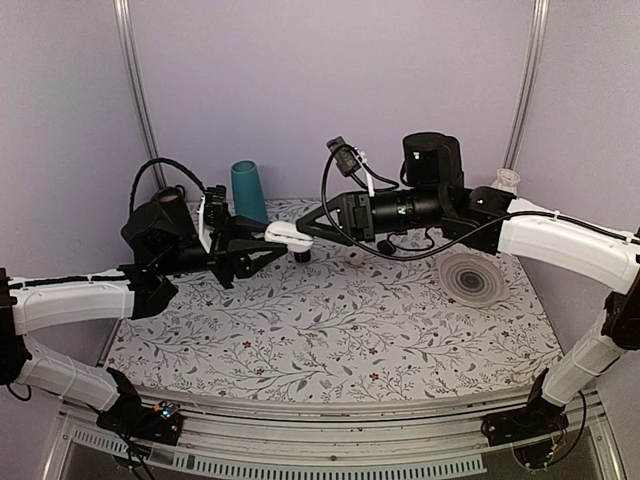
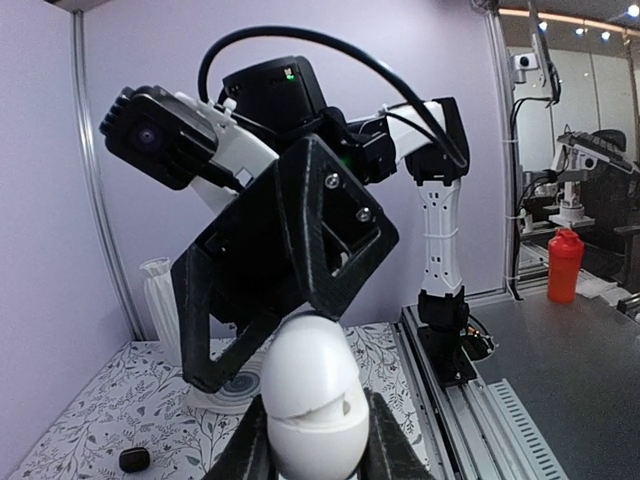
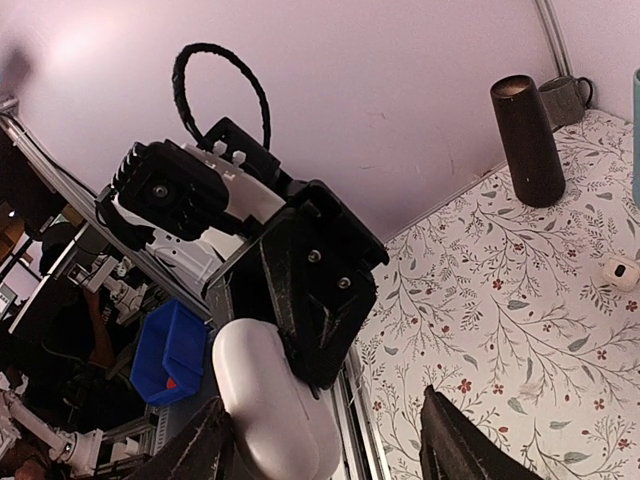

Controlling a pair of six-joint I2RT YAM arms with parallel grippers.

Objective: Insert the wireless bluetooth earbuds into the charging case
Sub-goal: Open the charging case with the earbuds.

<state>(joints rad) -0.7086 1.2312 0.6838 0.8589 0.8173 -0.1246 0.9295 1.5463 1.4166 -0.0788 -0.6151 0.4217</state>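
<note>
While your left gripper (image 2: 315,455) is clamped on the charging case (image 2: 310,395), it holds that white pebble up off the table (image 1: 330,330), its 2 fingers pressing the case's lower sides. In the left wrist view you can see a thin seam running across the shell.

Your right gripper (image 3: 330,450) faces it from the opposite side with its 2 fingers spread apart. The case sits between them, close against 1 finger and well apart from the other, so that gripper grips nothing.

From above, you see both grippers meeting over the far, left-of-centre part of the floral cloth, with the case between them. A teal cup (image 1: 247,190) stands behind the left gripper near the back wall. A small black lump (image 1: 300,256) lies on the cloth just below the case. A white ribbed disc (image 1: 472,277) lies under the right arm. In the right wrist view, a small white piece with a dark spot (image 3: 622,272) rests on the cloth.
</note>
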